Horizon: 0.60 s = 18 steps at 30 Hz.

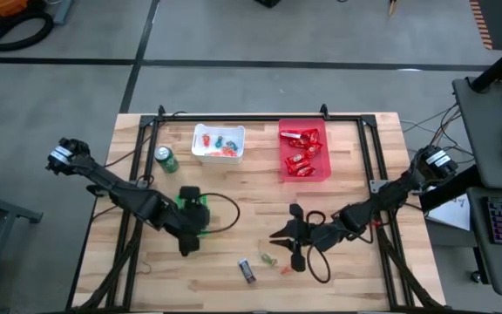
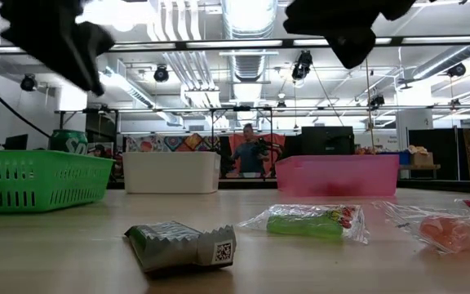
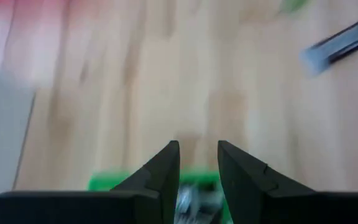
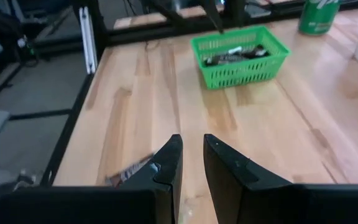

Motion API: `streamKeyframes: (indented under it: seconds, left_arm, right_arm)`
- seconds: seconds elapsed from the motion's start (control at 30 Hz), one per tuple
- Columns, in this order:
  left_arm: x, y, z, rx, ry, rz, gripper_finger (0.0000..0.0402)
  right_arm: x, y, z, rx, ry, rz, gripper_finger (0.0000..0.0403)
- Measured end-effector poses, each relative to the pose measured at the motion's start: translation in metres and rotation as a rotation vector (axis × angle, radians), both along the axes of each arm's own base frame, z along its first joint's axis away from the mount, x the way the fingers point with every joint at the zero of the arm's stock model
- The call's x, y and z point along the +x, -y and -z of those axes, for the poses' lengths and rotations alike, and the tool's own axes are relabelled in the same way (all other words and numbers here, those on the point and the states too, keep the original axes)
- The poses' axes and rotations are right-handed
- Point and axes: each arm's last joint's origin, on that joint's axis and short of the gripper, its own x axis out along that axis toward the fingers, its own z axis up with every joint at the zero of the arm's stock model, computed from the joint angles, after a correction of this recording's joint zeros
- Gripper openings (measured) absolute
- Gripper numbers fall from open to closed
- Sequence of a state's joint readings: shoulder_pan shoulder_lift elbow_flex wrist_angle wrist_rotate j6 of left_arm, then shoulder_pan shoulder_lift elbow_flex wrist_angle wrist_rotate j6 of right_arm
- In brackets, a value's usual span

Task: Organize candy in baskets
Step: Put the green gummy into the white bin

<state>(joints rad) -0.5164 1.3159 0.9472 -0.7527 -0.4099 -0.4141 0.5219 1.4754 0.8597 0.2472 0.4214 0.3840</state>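
High view: three baskets (image 1: 219,143), three loose candy pieces (image 1: 247,269) on table (image 1: 242,227)

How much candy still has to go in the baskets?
Mostly sorted. The red basket holds red bars, the white basket has a few small sweets, and the green basket holds dark bars. The left gripper is by the green basket, nothing between its fingers. Left on the table: a silver bar, a green candy, an orange one, near the right gripper.
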Motion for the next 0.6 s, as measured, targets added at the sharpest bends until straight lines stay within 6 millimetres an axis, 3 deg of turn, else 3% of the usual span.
streamKeyframes:
  seconds: [0.2, 0.6]
  left_arm:
    - [0.009, 0.018, -0.008, -0.04, 0.171, 0.127, 0.0094]
    - [0.008, 0.029, -0.011, -0.003, 0.286, 0.079, 0.0094]
  right_arm:
    - [-0.005, -0.002, 0.008, -0.007, -0.075, 0.005, 0.0059]
    - [0.0, -0.006, 0.037, 0.014, -0.278, 0.099, 0.0058]
